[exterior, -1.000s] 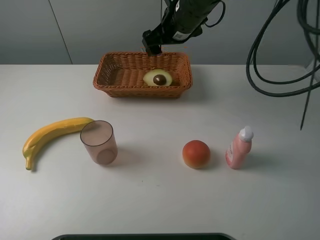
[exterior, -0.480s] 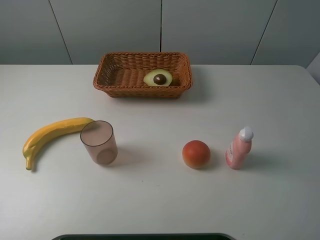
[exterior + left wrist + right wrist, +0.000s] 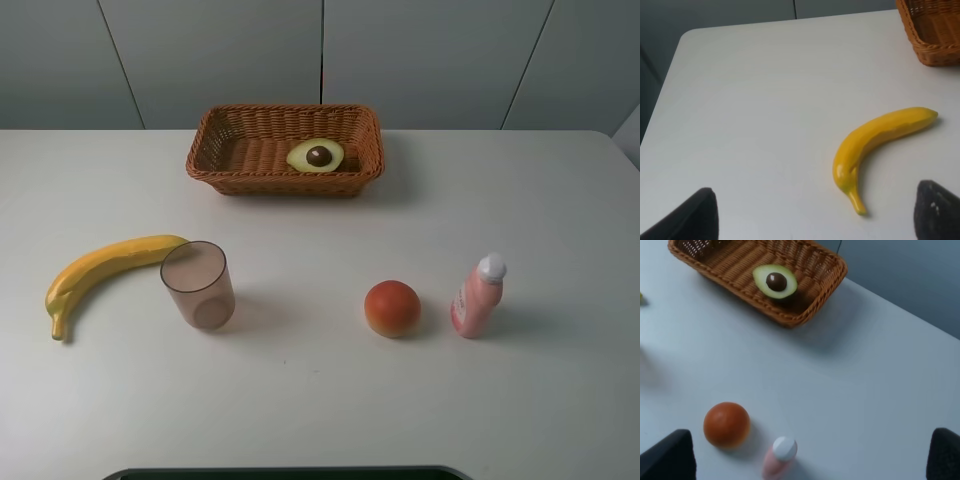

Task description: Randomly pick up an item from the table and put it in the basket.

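Note:
The halved avocado (image 3: 316, 155) lies flesh up with its brown pit showing, inside the brown wicker basket (image 3: 210, 165) at the back of the white table (image 3: 300, 400). It also shows in the right wrist view (image 3: 775, 281), in the basket (image 3: 815, 295). Neither arm shows in the exterior high view. My right gripper (image 3: 806, 455) is open and empty, high above the table, away from the basket. My left gripper (image 3: 812, 215) is open and empty above the table's left part; a corner of the basket (image 3: 932, 35) shows there.
A yellow banana (image 3: 105, 265) lies at the left, also in the left wrist view (image 3: 875, 142). A tinted cup (image 3: 198, 285) stands beside it. A red-orange fruit (image 3: 392, 308) and a pink bottle (image 3: 478, 296) stand at the right, both in the right wrist view (image 3: 726, 424) (image 3: 779, 457).
The arm that hung over the basket's back edge a second ago has drawn out of the exterior high view. The avocado stays in the basket. Nothing else moved.

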Robot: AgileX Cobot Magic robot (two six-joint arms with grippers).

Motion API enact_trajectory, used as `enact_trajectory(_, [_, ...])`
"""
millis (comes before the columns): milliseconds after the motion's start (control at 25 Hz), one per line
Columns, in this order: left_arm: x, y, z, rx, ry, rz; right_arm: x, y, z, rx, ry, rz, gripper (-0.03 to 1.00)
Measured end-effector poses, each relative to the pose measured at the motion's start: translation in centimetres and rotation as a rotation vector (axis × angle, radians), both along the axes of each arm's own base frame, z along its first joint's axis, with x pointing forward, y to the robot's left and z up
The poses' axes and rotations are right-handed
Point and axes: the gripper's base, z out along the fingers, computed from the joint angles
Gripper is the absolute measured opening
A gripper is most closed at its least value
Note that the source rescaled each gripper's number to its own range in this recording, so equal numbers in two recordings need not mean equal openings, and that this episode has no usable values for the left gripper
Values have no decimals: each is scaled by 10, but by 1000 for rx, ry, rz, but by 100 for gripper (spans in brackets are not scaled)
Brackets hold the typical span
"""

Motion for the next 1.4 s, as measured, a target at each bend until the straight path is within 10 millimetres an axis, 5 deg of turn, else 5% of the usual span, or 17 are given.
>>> enact_trajectory(160, [0, 0, 0, 0, 0, 0, -29, -14, -36, 48, -8, 16, 100])
enact_trajectory(480, [0, 0, 0, 0, 0, 0, -51, -21, -89, 137, -25, 42, 100])
enact_trajectory(1160, [0, 0, 0, 0, 0, 0, -76, -35, -100, 216, -128, 46, 100])
enact_trajectory(1400, [0, 0, 0, 0, 0, 0, -76, -35, -100, 207, -148, -122, 100])
